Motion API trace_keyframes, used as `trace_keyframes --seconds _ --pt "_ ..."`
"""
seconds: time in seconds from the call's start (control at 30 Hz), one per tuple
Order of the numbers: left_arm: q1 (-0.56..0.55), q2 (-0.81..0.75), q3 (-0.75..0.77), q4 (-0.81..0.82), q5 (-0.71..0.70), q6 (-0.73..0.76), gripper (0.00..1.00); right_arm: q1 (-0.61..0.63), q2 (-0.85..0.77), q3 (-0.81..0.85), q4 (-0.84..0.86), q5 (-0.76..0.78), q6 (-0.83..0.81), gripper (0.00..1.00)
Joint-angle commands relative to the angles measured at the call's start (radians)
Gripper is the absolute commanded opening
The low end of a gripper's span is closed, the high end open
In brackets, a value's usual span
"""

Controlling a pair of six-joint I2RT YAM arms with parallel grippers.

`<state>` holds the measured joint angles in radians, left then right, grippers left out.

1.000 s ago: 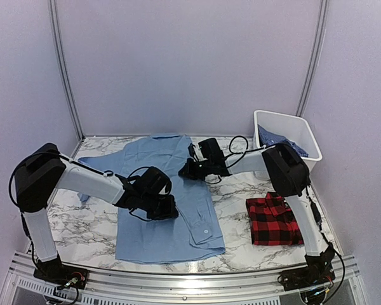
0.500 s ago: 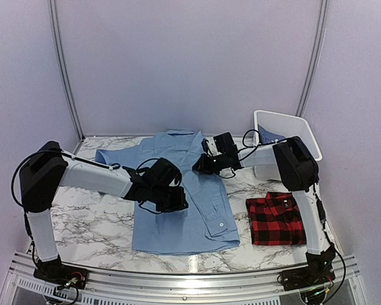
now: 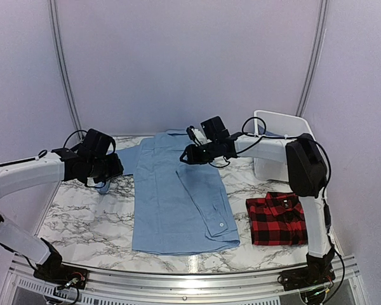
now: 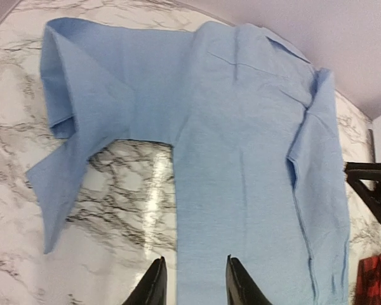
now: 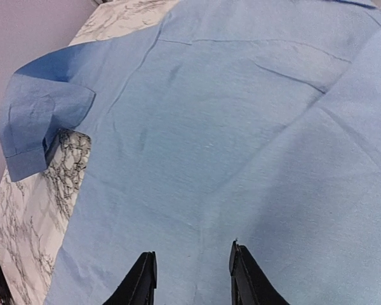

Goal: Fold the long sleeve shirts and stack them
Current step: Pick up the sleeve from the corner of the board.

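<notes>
The left tool (image 4: pixel 192 279) has its fingers spread with nothing between them, hovering over the table (image 3: pixel 82 222) at 9 o'clock of the light blue shirt (image 3: pixel 178 203). The right tool (image 5: pixel 190 279) is likewise spread and empty, low over the shirt's shoulder at about 1 o'clock.

The shirt lies flat at the table's centre, collar at 12 o'clock and hem at 6. One sleeve (image 3: pixel 206 197) is folded across the body. The loose sleeve (image 4: pixel 70 127) trails out toward 9 o'clock, doubled on itself.

The shirt looks like thin, limp cloth – light, likely to sag and crease when lifted. The loose sleeve's cuff end and shoulder seam seem the best places to pinch.

The left arm reaches in low from 8 o'clock. The right arm stretches far forward, then bends across toward the collar.

A folded plaid shirt (image 3: pixel 276 221) rests at 4 o'clock – just beside the blue one.
</notes>
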<state>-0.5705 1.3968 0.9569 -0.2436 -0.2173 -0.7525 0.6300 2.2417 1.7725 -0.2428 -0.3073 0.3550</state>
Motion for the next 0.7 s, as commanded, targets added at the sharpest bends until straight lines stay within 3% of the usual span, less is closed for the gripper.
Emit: trace_keyframes --seconds 0.0,0.37,0.67 --pt "0.079 -0.065 -0.065 -0.118 -0.096 0.041 0.38 0.037 -0.06 0.032 -0.046 0.053 -0.042 0.36" --pt "0.175 -0.015 -0.099 -0.095 -0.089 0.095 0.45 0.083 -0.167 -0.094 -0.026 0.086 -0.044 0.36" --pt "0.223 0.123 -0.081 0.019 -0.065 0.149 0.38 0.099 -0.261 -0.212 -0.001 0.103 -0.053 0.36"
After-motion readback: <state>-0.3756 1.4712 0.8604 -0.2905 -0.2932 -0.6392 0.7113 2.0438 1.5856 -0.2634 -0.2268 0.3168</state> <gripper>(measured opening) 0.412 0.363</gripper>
